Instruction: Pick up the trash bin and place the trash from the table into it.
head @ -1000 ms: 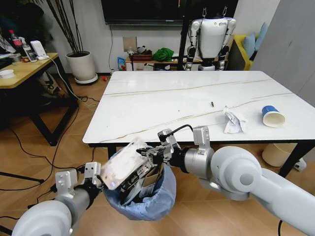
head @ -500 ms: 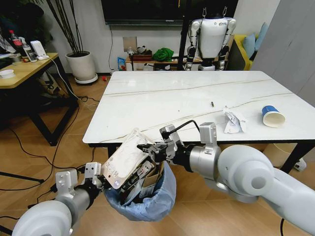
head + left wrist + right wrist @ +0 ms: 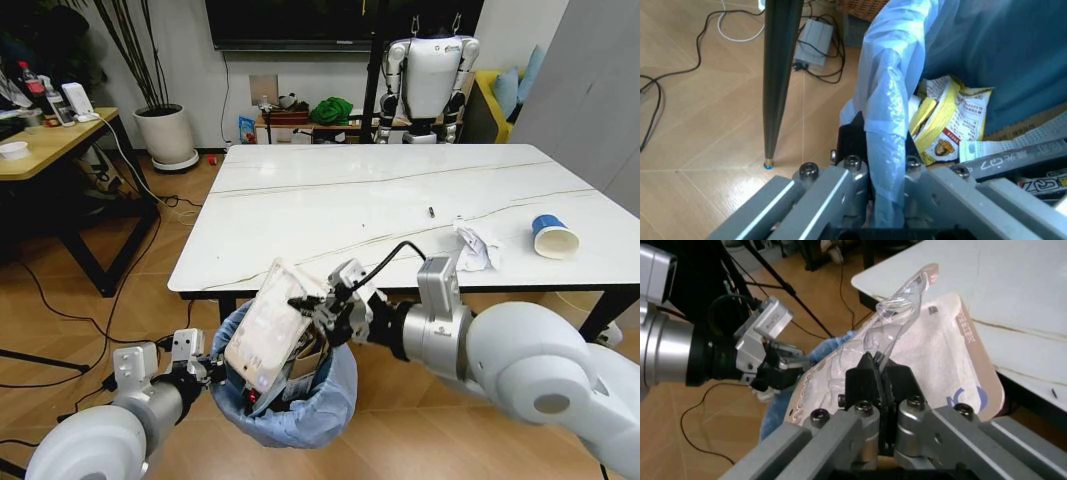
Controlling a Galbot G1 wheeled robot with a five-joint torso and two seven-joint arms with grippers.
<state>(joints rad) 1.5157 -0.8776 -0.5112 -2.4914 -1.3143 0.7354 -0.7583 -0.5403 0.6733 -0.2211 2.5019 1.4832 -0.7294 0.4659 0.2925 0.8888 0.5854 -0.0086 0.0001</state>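
Head view, lower centre of the frame: the trash bin (image 3: pixel 290 400), lined with a light-blue bag, is held off the floor just below the near edge of the table (image 3: pixel 330 200). The left gripper (image 3: pixel 195 368), at lower left, is clenched on the bin's rim; the left wrist view shows its fingers (image 3: pixel 840 175) pinching the bag-covered wall, with a yellow wrapper (image 3: pixel 940 125) already inside. The right gripper (image 3: pixel 322 308) is closed on a flat clear plastic package (image 3: pixel 268 325), which stands tilted over the bin's mouth with its lower end above the litter inside.

Progress, judged from the layout: the bin is lifted and partly filled, and the package is at the bin but not yet let go. Left on the table, at right of the frame, are a crumpled white paper (image 3: pixel 475 245), a blue-and-white paper cup (image 3: pixel 553 237) on its side and a small dark scrap (image 3: pixel 430 211).

Clearance: the bin's rim sits just beneath the black table edge and close to a table leg (image 3: pixel 780 75), so room upward is tight; the tabletop between the bin and the remaining litter is bare
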